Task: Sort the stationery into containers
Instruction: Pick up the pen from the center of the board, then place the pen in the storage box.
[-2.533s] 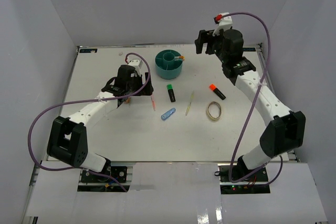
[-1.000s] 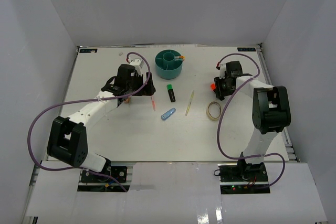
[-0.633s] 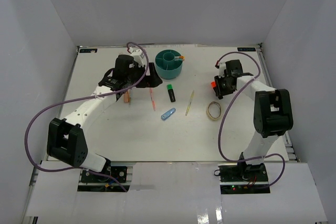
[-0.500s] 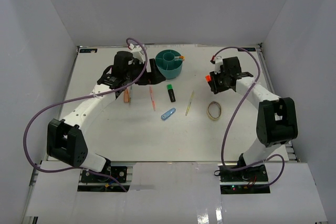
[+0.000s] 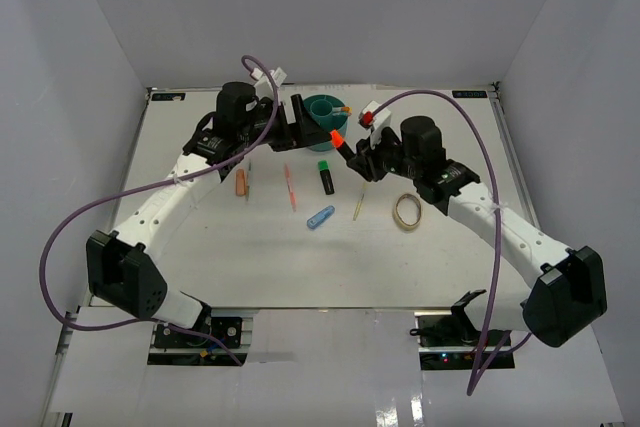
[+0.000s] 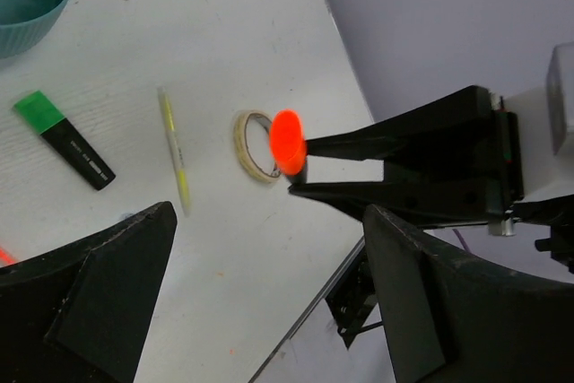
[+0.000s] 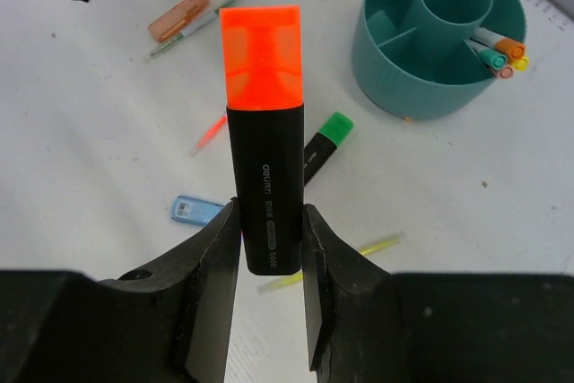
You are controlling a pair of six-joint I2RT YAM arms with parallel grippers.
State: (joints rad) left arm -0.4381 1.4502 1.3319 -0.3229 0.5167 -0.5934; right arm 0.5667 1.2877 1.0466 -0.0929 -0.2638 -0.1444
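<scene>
My right gripper [image 7: 269, 248] is shut on the black body of an orange-capped highlighter [image 7: 265, 123], held above the table with its cap pointing at the teal organizer [image 7: 439, 60]. In the top view that highlighter [image 5: 337, 139] hangs just right of the organizer [image 5: 325, 112]. My left gripper [image 5: 305, 125] stands open and empty at the organizer's left side. On the table lie a green-capped highlighter [image 5: 325, 175], a yellow pen [image 5: 361, 197], a tape ring [image 5: 406, 210], a small blue object [image 5: 320, 217], a red pen [image 5: 291, 187] and a salmon eraser [image 5: 240, 183].
Several pens [image 7: 499, 51] stick out of the organizer's right compartment. A thin teal pen [image 5: 249, 171] lies beside the eraser. In the left wrist view the right gripper's fingers [image 6: 395, 168] reach in from the right, above the tape ring [image 6: 254, 145]. White walls enclose the table.
The right gripper closed on the orange highlighter at the right, lifted it and carried it left toward the organizer. The left arm swung up and back toward the organizer, uncovering the eraser.
</scene>
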